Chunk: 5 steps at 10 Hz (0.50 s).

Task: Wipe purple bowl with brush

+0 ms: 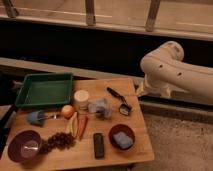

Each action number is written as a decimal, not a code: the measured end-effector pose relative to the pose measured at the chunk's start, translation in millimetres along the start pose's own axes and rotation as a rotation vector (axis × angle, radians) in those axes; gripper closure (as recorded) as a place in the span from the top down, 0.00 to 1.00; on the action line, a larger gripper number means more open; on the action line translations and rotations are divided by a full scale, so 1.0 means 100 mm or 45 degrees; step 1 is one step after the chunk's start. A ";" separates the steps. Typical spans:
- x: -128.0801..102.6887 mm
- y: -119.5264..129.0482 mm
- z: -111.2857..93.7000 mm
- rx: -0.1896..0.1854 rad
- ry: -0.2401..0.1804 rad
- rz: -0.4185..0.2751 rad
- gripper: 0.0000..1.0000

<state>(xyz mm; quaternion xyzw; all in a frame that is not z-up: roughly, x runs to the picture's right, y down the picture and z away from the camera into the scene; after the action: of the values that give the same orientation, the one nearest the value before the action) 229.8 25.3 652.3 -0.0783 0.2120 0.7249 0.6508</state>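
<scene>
No text, label, brand, number or sign can be read anywhere in the view. The flat black bar (99, 145), at 6 o'clock on the wooden table (136, 150), is seen only as a dark shape, and no marks can be made out on it. Nothing legible is seen on the pale round container (81, 96) near the centre. No lettering can be read on the white arm (170, 75) at 3 o'clock. The gripper is in view, but no marking on it can be told.
</scene>
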 end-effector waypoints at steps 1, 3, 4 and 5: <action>-0.05 0.10 -0.06 -0.029 -0.057 -0.025 0.80; -0.18 0.45 -0.13 -0.093 -0.135 -0.070 0.80; -0.24 0.65 -0.16 -0.128 -0.157 -0.095 0.80; -0.32 0.94 -0.19 -0.180 -0.179 -0.135 0.80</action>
<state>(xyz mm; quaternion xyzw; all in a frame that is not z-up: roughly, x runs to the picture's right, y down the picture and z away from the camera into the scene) 139.3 -17.3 666.5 -0.0841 0.1097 0.7062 0.6944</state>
